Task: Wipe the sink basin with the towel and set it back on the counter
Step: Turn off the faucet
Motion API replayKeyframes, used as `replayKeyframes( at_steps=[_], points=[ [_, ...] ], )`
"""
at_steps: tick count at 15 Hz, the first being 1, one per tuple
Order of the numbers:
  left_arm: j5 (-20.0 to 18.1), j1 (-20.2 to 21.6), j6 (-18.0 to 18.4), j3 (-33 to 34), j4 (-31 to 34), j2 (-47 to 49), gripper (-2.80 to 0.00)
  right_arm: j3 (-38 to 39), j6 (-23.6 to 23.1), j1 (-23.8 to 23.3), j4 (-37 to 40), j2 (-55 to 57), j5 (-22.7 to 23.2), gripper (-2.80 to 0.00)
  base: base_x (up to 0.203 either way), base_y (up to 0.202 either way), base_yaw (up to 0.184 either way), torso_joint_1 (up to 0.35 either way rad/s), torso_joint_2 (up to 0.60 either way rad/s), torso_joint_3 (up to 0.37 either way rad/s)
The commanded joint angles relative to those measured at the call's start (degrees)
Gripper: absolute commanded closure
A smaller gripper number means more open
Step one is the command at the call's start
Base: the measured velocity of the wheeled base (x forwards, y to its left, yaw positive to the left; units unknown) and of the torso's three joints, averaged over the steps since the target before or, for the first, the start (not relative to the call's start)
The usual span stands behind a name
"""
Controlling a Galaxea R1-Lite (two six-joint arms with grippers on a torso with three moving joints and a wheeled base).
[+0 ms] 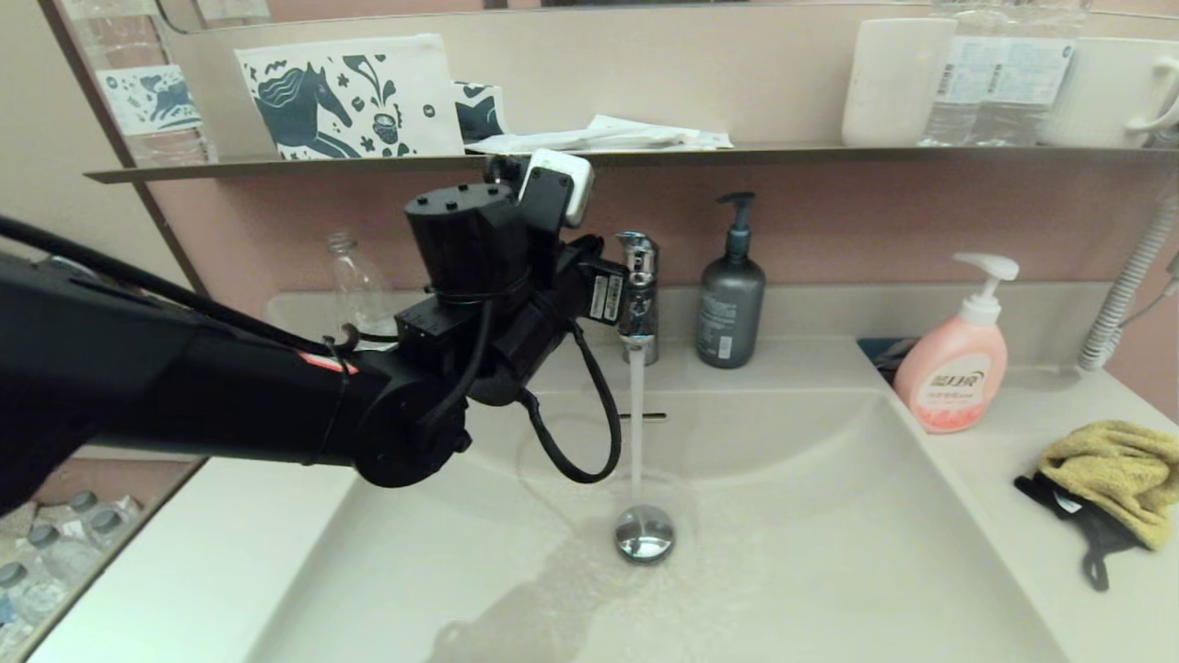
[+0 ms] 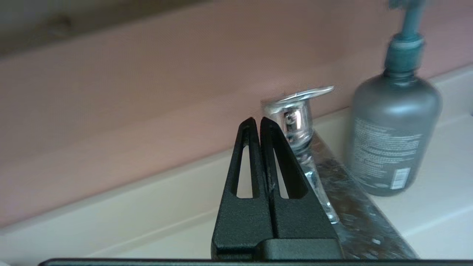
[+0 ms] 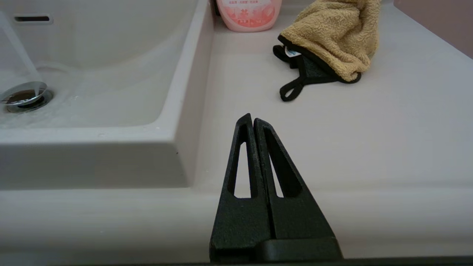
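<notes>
The cream-white sink basin [image 1: 829, 552] lies in front of me, wet, with water running from the chrome faucet [image 1: 638, 295] onto the round drain plug [image 1: 644, 532]. My left arm reaches over the basin's back left. In the wrist view the left gripper [image 2: 257, 120] is shut and empty, its tips right beside the faucet's lever top [image 2: 295, 111]; I cannot tell if they touch. The mustard-yellow towel [image 1: 1114, 474] with black edging lies bunched on the counter [image 1: 1004, 470] at the right. My right gripper [image 3: 253, 117] is shut and empty, low at the counter's front edge, well short of the towel [image 3: 332, 33].
A grey pump bottle [image 1: 730, 304] stands just right of the faucet, close to the left gripper. A pink soap bottle [image 1: 953, 368] stands on the counter behind the towel. A clear bottle [image 1: 355, 276] stands at the back left. The dark wall shelf [image 1: 645, 157] hangs above the left wrist.
</notes>
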Motion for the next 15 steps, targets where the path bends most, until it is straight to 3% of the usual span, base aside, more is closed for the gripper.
replayKeyframes(
  at_steps=[1, 6, 12, 15],
  points=[
    [0.14, -0.27, 0.89, -0.81, -0.04, -1.09, 0.00, 0.00, 0.00, 0.05, -0.01, 0.09, -0.02, 0.00, 0.000, 0.000, 0.000, 0.000, 0.00, 0.000],
    [0.30, -1.88, 0.93, -4.50, 1.29, -0.14, 0.00, -0.05, 0.00, 0.04, -0.01, 0.09, -0.02, 0.00, 0.000, 0.000, 0.000, 0.000, 0.00, 0.000],
    [-0.38, -1.77, 0.91, -13.99, 4.68, 5.72, 0.00, 0.00, 0.00, 0.00, -0.01, 0.09, -0.02, 0.00, 0.000, 0.000, 0.000, 0.000, 0.00, 0.000],
    [-0.73, -1.48, 0.90, -14.99, 5.41, 7.78, 0.00, 0.00, 0.00, 0.01, -0.01, 0.09, -0.02, 0.00, 0.000, 0.000, 0.000, 0.000, 0.00, 0.000]
  ],
)
